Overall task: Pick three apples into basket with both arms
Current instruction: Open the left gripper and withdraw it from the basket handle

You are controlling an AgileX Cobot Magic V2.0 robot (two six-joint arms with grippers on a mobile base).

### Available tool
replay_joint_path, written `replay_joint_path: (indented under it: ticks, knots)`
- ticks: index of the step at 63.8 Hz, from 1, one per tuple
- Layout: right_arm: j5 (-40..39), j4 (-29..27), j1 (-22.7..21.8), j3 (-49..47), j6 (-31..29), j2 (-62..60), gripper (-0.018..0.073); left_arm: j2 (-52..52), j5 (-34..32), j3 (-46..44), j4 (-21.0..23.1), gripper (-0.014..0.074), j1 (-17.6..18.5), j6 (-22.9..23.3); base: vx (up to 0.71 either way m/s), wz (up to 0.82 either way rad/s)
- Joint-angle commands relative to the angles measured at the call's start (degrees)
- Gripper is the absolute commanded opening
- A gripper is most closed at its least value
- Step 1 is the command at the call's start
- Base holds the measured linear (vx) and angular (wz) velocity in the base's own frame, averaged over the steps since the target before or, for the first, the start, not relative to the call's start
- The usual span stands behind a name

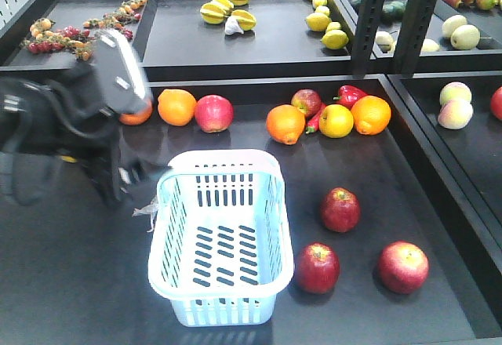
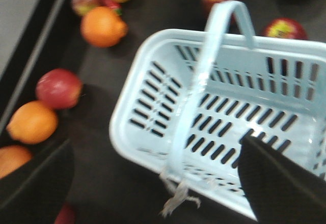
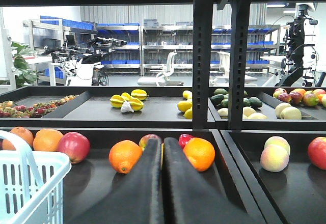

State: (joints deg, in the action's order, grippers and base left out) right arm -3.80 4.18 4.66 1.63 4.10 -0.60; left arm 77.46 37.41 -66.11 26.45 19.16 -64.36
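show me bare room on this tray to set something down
Bare: front-left corner, bordered by the basket and left arm; the band between the three red apples and the back fruit row. Crowded: that row and right of the basket.

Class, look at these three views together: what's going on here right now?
A two-arm robot is set to load apples into the basket, which is empty. The three red apples lie untouched on the dark tray beside it. The left gripper hangs open at the basket's edge. The right gripper is shut and holds nothing.
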Motion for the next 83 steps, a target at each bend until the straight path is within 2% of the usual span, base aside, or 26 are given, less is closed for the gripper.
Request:
replay_joint_path:
  ticks: [1,9,18,24,31,36,49,54,61,72,83]
  knots:
    - [-3.98,0.29,-0.04,0.85,-0.36,-0.59,-0.0009,-6.00,-4.88,-1.74,-2.31,0.0593,-1.89,11.25,0.00,0.00]
    - [-3.98,0.29,-0.04,0.85,-0.36,-0.59,-0.0009,-11.37,-8.05,-1.74,-6.53,0.0590,-5.62,27.13,0.00,0.00]
    - [-3.98,0.29,-0.04,0.85,-0.36,-0.59,-0.0009,-16.90,-6.51,-1.74,-13.55,0.0590,-9.11,43.96,0.00,0.00]
    - [-3.98,0.29,-0.04,0.85,-0.36,-0.59,-0.0009,-19.65,-2.62,-1.74,-18.56,0.0590,-10.01,52.05,0.00,0.00]
    - [-3.98,0.29,-0.04,0.85,-0.36,-0.59,-0.0009,-22.39,5.30,-1.49,-24.51,0.0590,-10.01,59.49,0.00,0.00]
    - [-3.98,0.29,-0.04,0.85,-0.36,-0.59,-0.0009,-24.54,7.90,0.35,-26.45,0.0590,-10.01,62.46,0.00,0.00]
    - [-3.98,0.29,-0.04,0.85,-0.36,-0.59,-0.0009,-33.40,8.11,10.34,-32.17,0.0590,-10.01,69.65,0.00,0.00]
    - [-6.40,0.07,-0.04,0.71,-0.20,-0.59,-0.0009,-36.31,8.11,13.19,-34.17,0.0590,-10.01,71.38,0.00,0.00]
    - [-7.54,-0.76,-0.04,0.64,2.92,-0.59,-0.0009,-39.85,8.23,15.87,-35.60,0.0590,-10.01,72.45,0.00,0.00]
    - [1.58,-1.03,-0.04,-4.63,2.92,-0.21,-0.0009,-42.00,9.06,16.35,-36.17,0.0590,-10.01,72.45,0.00,0.00]
    - [16.11,-2.82,-0.04,-16.57,2.92,6.41,-0.0009,-41.91,9.66,16.35,-36.11,0.0590,-10.01,72.45,0.00,0.00]
